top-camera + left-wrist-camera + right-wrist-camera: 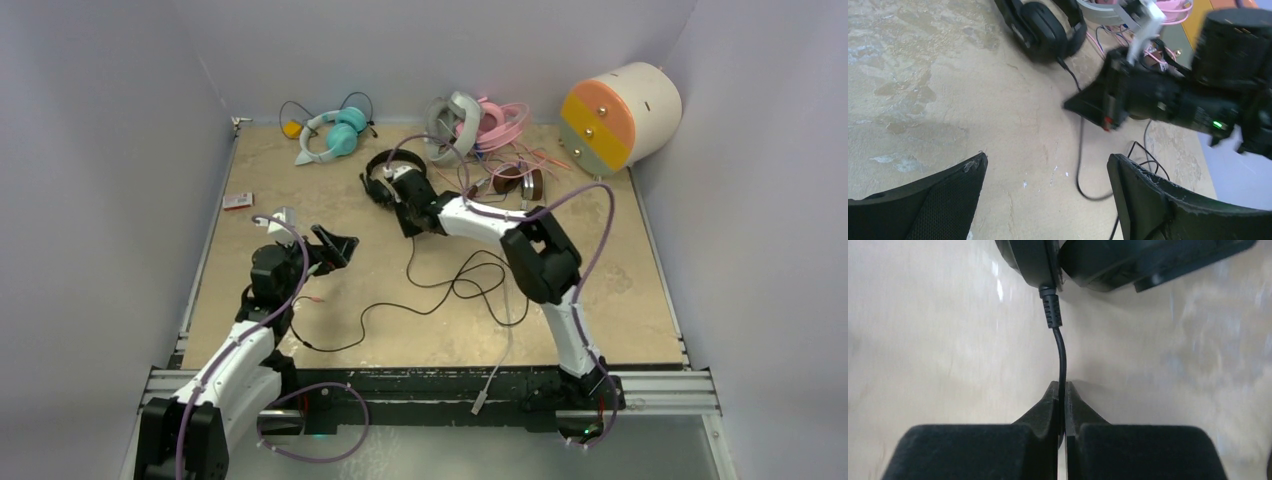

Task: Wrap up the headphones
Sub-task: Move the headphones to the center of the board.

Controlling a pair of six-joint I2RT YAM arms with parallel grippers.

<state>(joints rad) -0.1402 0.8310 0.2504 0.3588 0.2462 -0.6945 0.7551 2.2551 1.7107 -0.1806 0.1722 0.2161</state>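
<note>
Headphones (376, 184), black, lie far-centre on the table (300, 200); my right gripper (1062, 390) is clenched on their thin, limp cable (1063, 352) just below the earcup, while my left gripper (1047, 167) hangs wide, empty.

Overhead, wrist close-ups — headphones (372, 185) shared

I counted five headphones: one black pair (373, 183), one teal-and-white (340, 135), one grey-white (455, 115), one pink (505, 122), one brown-and-silver (525, 183). I also saw one cylinder (620, 115), one red card (237, 201), and two arms, left arm (250, 340) and right arm (540, 262).
</note>
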